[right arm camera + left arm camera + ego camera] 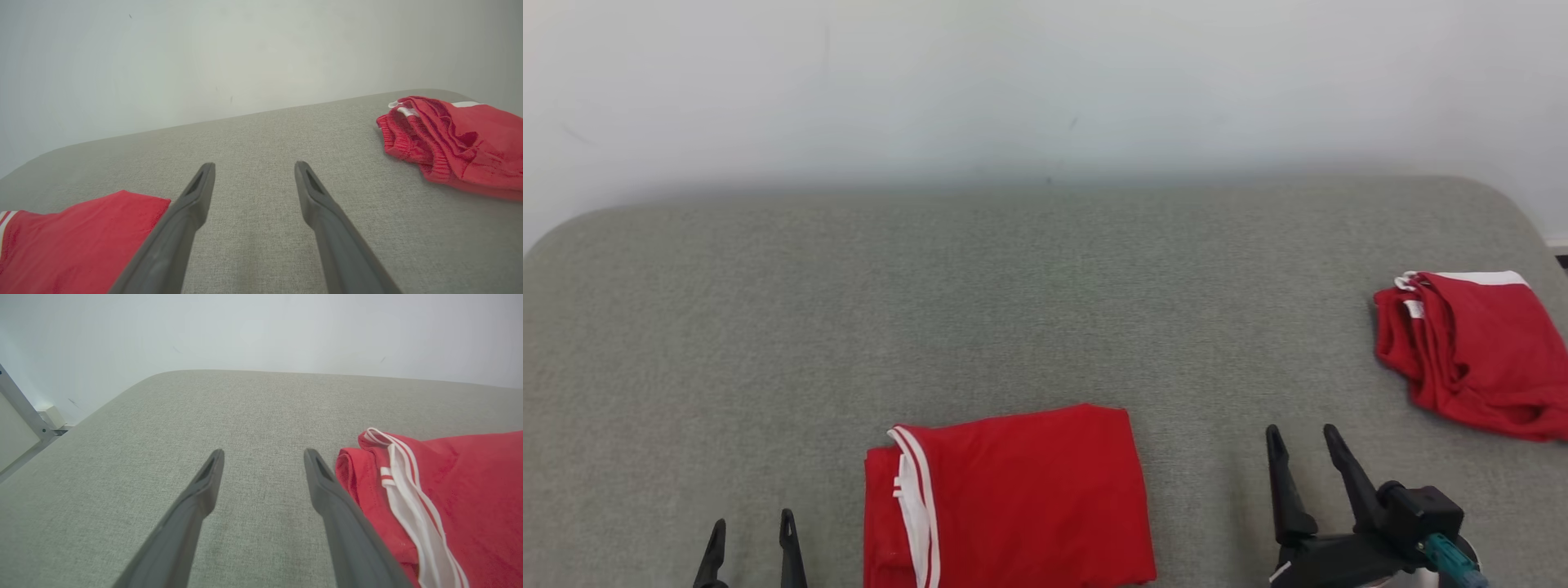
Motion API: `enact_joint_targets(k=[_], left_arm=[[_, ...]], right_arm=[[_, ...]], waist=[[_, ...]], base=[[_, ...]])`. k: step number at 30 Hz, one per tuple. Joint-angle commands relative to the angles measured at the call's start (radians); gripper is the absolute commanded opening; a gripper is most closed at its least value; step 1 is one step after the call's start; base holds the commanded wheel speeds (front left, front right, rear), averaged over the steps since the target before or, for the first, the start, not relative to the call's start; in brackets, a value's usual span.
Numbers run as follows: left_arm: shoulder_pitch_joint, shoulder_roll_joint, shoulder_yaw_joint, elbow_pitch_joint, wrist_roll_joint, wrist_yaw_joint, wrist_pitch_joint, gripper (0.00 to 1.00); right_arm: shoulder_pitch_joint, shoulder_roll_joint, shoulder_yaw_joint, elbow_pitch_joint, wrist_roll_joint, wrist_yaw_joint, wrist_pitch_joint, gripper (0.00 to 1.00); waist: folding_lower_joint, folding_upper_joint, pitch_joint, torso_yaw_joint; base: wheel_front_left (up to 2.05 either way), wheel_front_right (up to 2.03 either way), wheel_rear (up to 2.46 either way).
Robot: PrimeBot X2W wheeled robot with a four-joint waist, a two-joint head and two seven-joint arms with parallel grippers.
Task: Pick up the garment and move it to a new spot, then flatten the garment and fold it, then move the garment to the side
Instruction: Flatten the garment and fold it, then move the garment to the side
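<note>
I am holding my left pincer (pixel 752 524) wide open with nothing between its fingers, low over the grey bench (pixel 1013 286). It is sitting just to the left of the folded red garment (pixel 1029 498). That garment is lying flat at the near middle of the bench, with its white-striped trim facing my left side. My right pincer (pixel 1302 434) is also standing open and empty, near the garment's right edge but apart from it (bare grey cloth is showing between them). A second red garment (pixel 1478 351) is lying in a looser heap at the far right edge of the bench, well apart from the folded one. A pale wall (pixel 1045 82) is rising behind the bench.
</note>
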Motion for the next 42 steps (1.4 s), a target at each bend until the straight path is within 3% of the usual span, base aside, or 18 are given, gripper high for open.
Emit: enact_joint_targets(k=[1,14,25,42], left_arm=[[0.007,0.0,0.005,-0.007,0.003,0.002,-0.003,1.0],[0.025,0.0,0.05,-0.02,0.007,-0.013,-0.003,1.0],[0.044,0.0,0.044,-0.014,0.005,-0.012,-0.003,1.0],[0.034,-0.001,0.033,-0.015,-0.008,-0.014,-0.003,1.0]], right_arm=[[0.016,0.002,-0.012,-0.013,-0.012,-0.003,-0.004,1.0],[0.032,0.003,-0.031,-0.08,-0.031,-0.003,-0.004,1.0],[0.037,0.002,0.037,-0.021,-0.044,-0.003,-0.004,1.0],[0.031,0.002,0.063,-0.004,-0.016,-0.003,-0.004,1.0]], waist=[[0.0001,0.0,-0.014,-0.028],[0.0001,0.0,-0.038,-0.072],[0.0001,0.0,-0.071,-0.062],[0.0001,0.0,-0.064,-0.034]], base=[[0.0,0.0,0.0],[0.0,0.0,0.0],[0.0,0.0,0.0],[0.0,0.0,0.0]])
